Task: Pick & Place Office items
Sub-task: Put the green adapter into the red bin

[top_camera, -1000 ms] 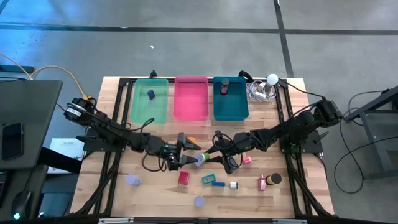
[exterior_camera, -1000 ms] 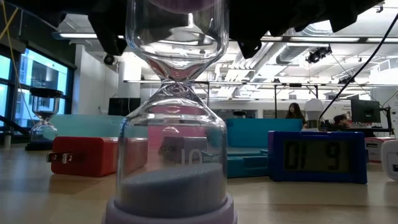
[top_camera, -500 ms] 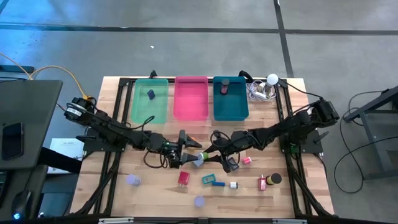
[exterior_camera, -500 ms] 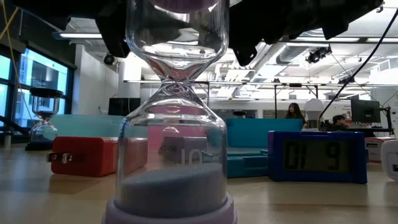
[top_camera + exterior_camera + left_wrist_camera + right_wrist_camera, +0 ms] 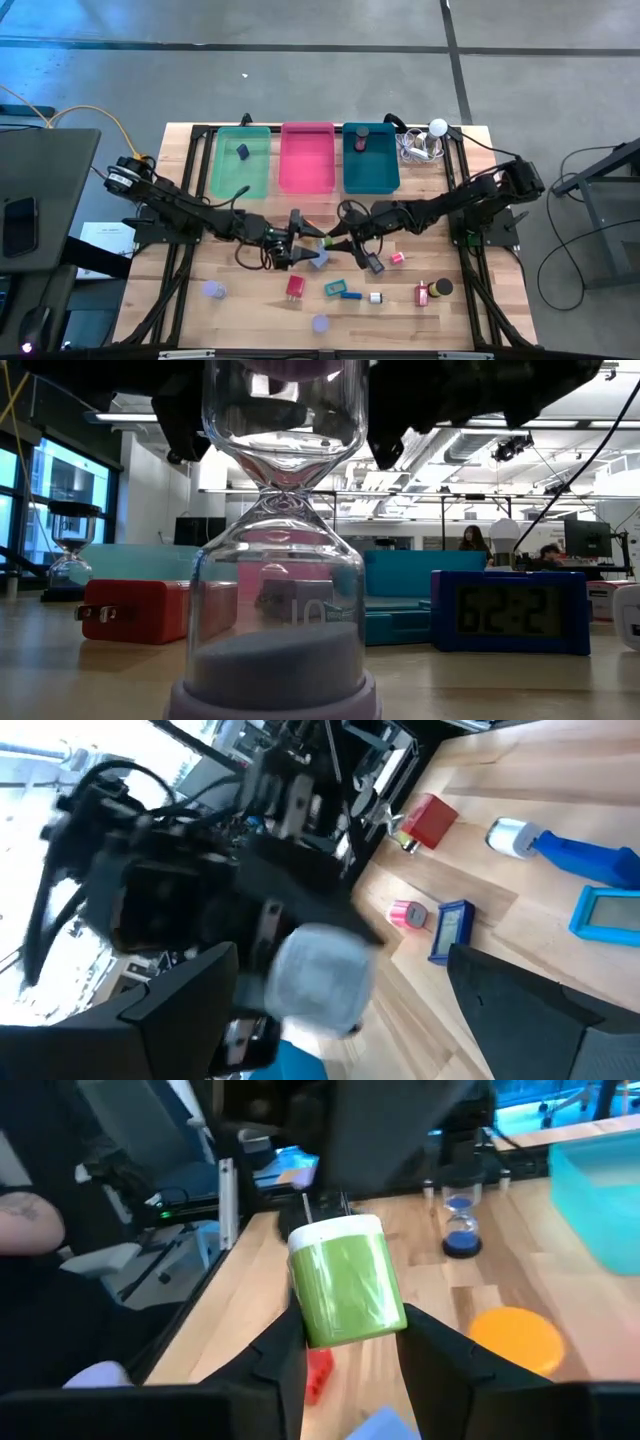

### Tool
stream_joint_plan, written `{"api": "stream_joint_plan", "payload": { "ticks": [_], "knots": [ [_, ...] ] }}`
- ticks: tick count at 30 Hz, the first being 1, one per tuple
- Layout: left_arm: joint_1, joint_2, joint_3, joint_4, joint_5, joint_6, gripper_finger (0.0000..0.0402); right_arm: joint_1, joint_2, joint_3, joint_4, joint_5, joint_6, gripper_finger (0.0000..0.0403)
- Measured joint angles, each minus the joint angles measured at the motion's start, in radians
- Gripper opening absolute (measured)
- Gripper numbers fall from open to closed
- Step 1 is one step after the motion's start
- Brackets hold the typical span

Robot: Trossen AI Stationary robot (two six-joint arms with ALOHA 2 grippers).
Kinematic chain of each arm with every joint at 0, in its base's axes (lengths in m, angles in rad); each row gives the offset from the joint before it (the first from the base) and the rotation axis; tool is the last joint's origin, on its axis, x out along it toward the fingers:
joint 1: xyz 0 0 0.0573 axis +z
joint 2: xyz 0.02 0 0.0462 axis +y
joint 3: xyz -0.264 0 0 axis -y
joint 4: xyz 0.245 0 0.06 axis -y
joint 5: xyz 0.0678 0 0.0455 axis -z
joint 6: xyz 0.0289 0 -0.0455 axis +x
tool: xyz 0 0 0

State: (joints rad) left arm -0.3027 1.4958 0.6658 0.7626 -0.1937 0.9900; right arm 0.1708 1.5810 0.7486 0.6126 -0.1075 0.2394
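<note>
**Mid-table: right gripper holds green cylinder, left gripper wide open facing it**

Landmark: pink rectangular tray [image 5: 307,157], middle of three at the table's far edge.

- Right gripper [image 5: 345,1345] sits just in front of the pink tray, over table centre. Fingers [image 5: 285,1350] clamp a green cylinder with a white cap [image 5: 345,1285], held off the wood.
- Left gripper [image 5: 303,248] is in front of the pink tray too, slightly left of it, tip to tip with the right one. Fingers [image 5: 170,995] spread wide, nothing between them; the capped cylinder shows blurred just beyond.
- Orange disc [image 5: 515,1335] lies on the table between the grippers and the pink tray.
- Closer to the near edge than the grippers: red plug-in block [image 5: 295,287], teal flat block [image 5: 334,288], blue-and-white stick [image 5: 352,296], small pink piece [image 5: 397,257], red block [image 5: 422,294] beside a dark round cap [image 5: 441,288].
- Lavender-based hourglasses: [image 5: 212,290] and [image 5: 319,324].
- Green tray [image 5: 241,160] left of pink holds one dark piece; teal tray [image 5: 370,157] right of pink holds one too.
</note>
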Motion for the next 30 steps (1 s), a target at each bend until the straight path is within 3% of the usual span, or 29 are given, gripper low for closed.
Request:
{"api": "stream_joint_plan", "payload": {
  "ticks": [7,20,30],
  "knots": [
    [0.0,0.047,0.0,0.01,-0.016,0.082,0.0355,-0.009,0.007,0.021,-0.018,-0.04,0.019,0.0124],
    [-0.004,0.054,-0.001,0.058,-0.071,0.06,0.0352,-0.024,0.122,0.096,-0.025,-0.079,0.026,0.0127],
    [-0.017,0.054,-0.001,0.043,-0.085,0.079,0.031,-0.023,0.124,0.098,-0.033,-0.086,0.026,0.0126]
  ]
}}
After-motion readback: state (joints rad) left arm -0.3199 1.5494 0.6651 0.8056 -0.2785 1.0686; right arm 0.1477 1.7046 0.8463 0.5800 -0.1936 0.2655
